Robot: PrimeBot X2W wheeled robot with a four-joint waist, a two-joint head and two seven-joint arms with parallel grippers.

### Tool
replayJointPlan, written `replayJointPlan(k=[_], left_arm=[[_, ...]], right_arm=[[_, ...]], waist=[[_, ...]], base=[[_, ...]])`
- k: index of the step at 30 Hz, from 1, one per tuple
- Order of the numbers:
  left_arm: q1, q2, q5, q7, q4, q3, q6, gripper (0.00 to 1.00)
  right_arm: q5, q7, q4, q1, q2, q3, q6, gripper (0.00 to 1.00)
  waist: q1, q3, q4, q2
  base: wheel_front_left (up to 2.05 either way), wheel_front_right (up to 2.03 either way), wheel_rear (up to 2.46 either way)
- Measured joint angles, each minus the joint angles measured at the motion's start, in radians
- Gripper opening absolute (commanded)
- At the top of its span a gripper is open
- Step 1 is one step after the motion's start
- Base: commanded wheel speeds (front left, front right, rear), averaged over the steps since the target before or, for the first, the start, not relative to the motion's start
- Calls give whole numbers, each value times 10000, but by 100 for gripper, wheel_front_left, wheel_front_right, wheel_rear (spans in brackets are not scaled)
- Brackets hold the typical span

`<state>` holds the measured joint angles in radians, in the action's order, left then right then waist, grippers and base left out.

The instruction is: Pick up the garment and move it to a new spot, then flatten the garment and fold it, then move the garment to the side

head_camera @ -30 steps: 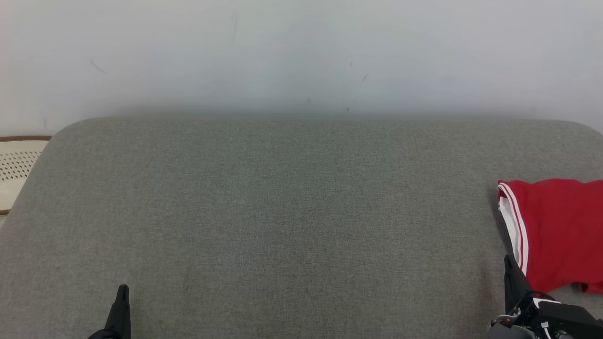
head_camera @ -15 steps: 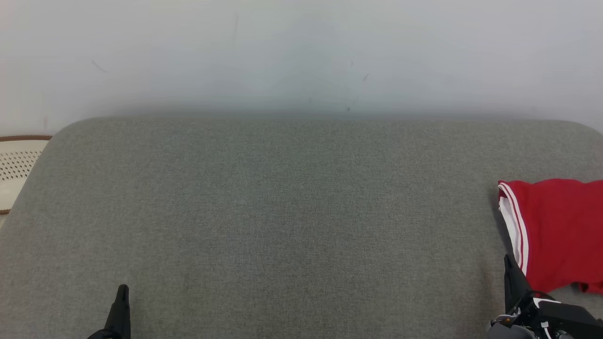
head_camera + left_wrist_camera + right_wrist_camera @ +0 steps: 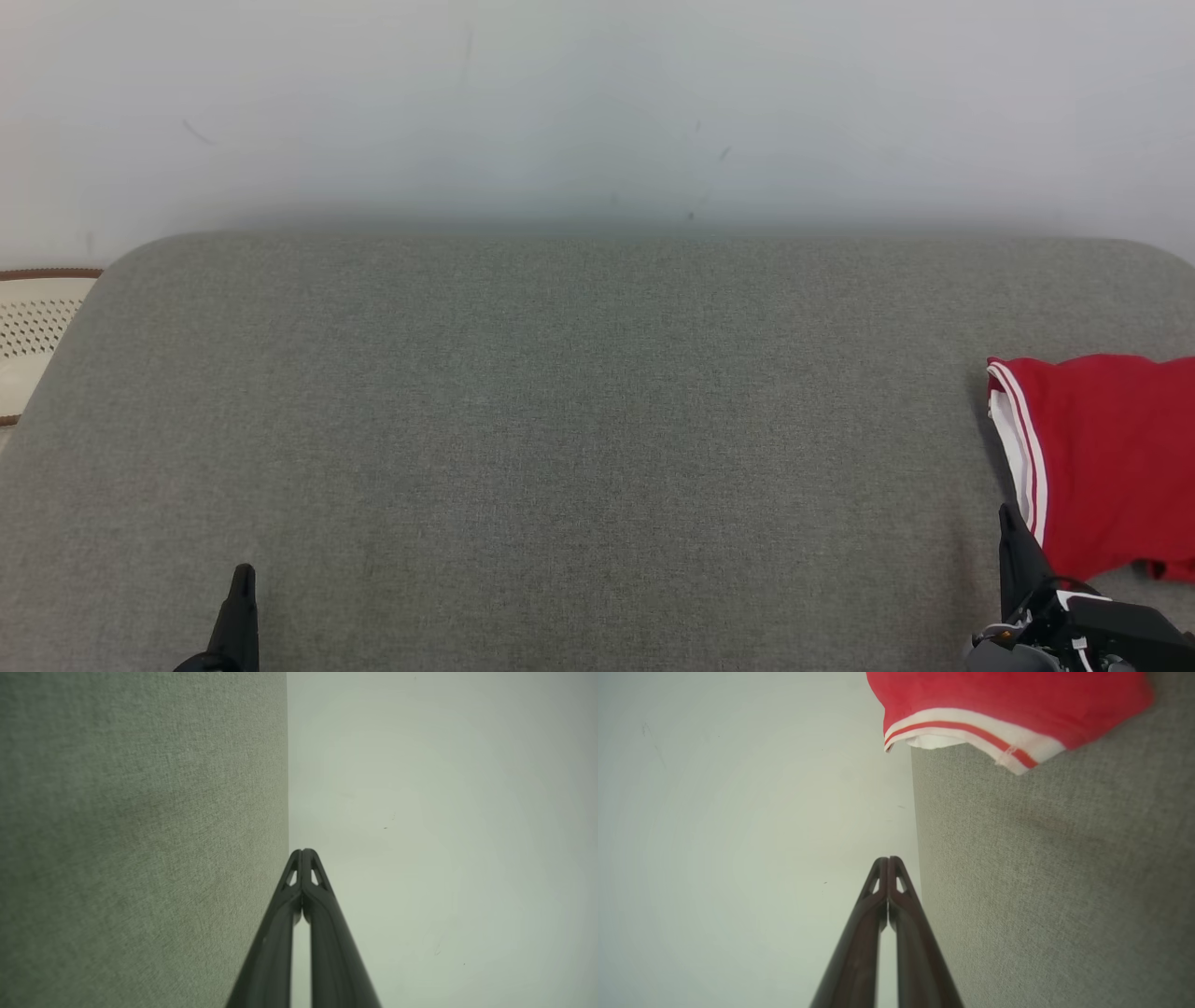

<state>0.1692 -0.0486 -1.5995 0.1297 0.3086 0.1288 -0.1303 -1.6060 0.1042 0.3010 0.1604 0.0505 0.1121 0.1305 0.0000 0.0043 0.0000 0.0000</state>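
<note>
The garment (image 3: 1111, 457) is red with a white band and red stripe along one edge; it lies folded on the grey padded surface (image 3: 560, 420) at the far right, partly cut off by the frame. In the right wrist view the garment (image 3: 1008, 700) lies beyond the fingertips at the top. My right gripper (image 3: 1006, 515) is shut and empty, just left of the garment's near corner, its tips (image 3: 888, 859) pressed together. My left gripper (image 3: 244, 571) rests at the lower left, far from the garment, shut and empty, with its tips (image 3: 303, 851) closed.
A pale wall (image 3: 597, 103) rises behind the grey surface. A cream perforated object with a brown rim (image 3: 33, 327) sits off the surface's left edge. The surface's rounded back corners lie at far left and far right.
</note>
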Motion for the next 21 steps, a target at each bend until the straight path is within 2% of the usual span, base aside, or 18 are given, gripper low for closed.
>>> replayJointPlan(k=[21], left_arm=[[1,0,0,0,0,0,0,0]], right_arm=[[0,2,0,1,0,-2,0,0]], waist=[[0,0,0,1]], base=[[0,0,0]])
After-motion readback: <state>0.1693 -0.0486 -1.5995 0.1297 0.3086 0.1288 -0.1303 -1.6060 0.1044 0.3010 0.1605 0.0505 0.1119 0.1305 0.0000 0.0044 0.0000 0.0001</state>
